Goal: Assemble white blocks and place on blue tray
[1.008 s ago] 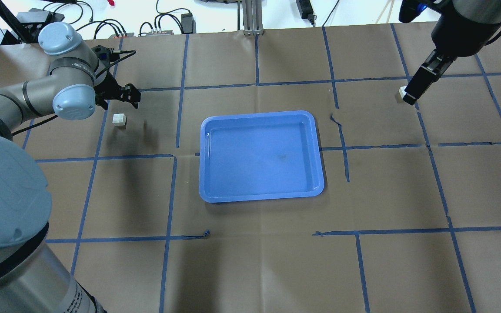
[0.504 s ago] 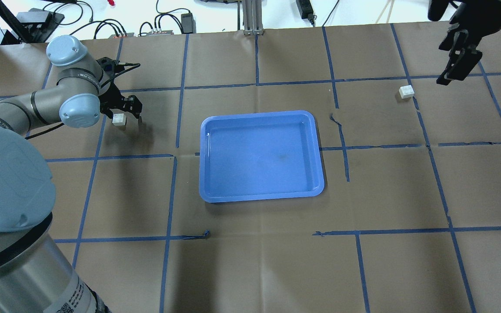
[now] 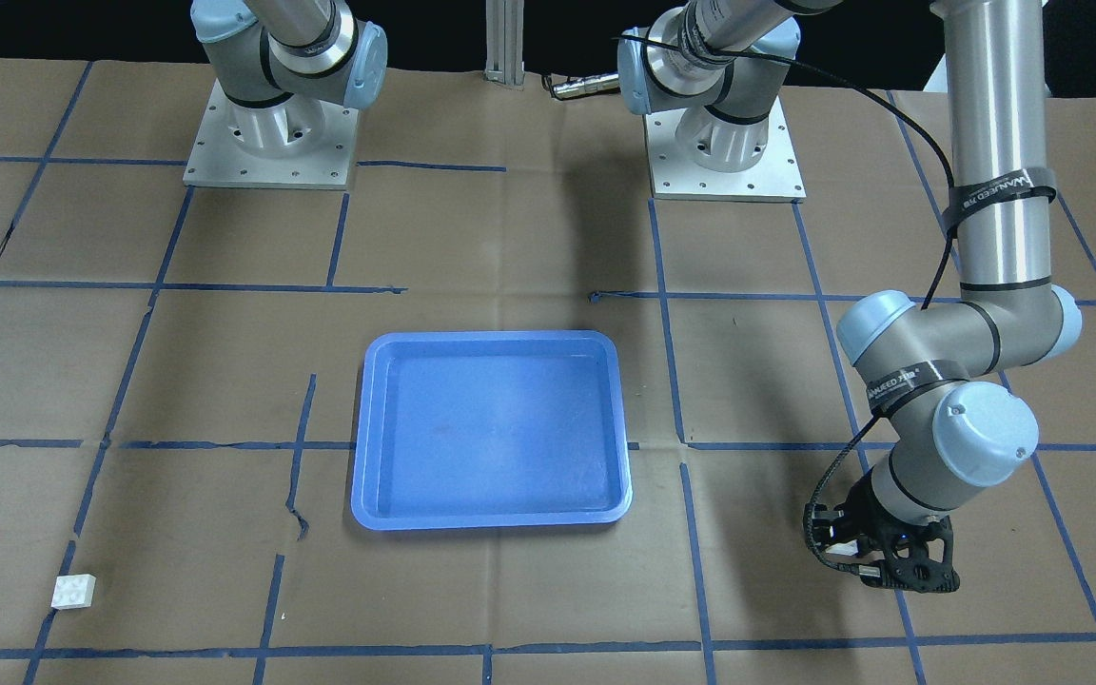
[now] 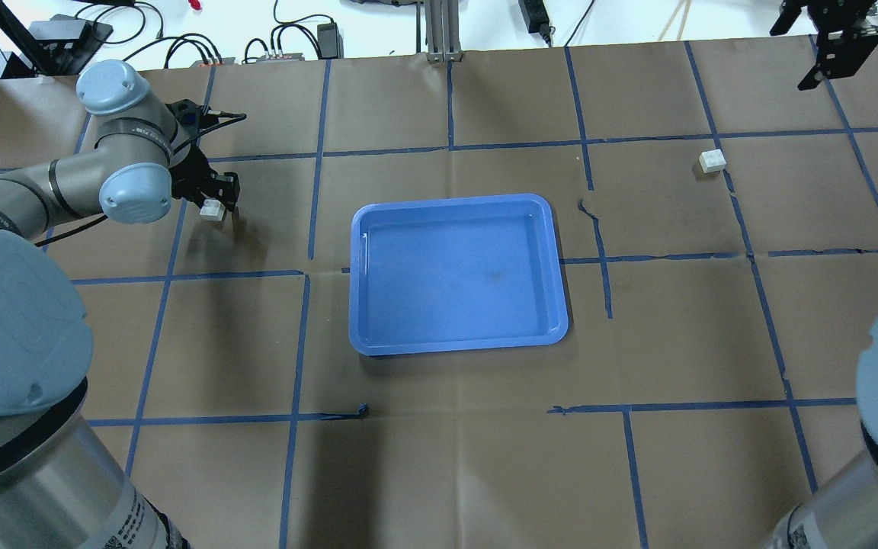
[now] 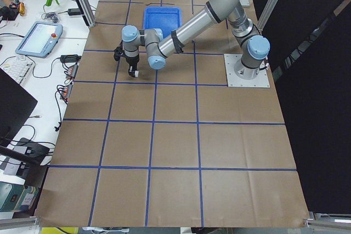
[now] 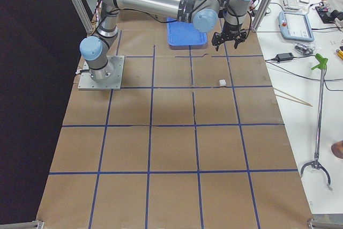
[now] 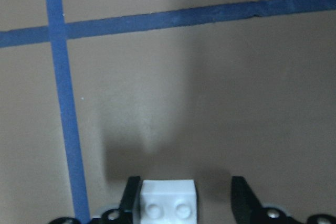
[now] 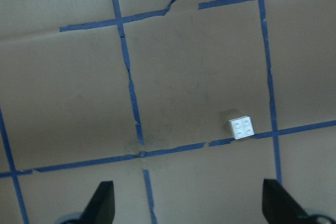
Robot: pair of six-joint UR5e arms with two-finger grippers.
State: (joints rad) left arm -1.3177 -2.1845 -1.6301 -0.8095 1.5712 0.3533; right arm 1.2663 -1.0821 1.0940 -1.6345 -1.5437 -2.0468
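Note:
The blue tray lies empty at the table's middle, also in the front view. One white block sits left of it. My left gripper is down over this block, open. In the left wrist view the block lies between the fingers, against the left one, with a gap to the right one. A second white block lies alone at the far right, also in the right wrist view. My right gripper is open, high and well clear of it.
Brown paper with blue tape lines covers the table. Cables and power bricks lie beyond the far edge. A torn tape strip runs just right of the tray. The two arm bases stand on the robot's side.
My left gripper moved down onto the left block and now straddles it. My right gripper left the right block on the table and drew away toward the far right corner.

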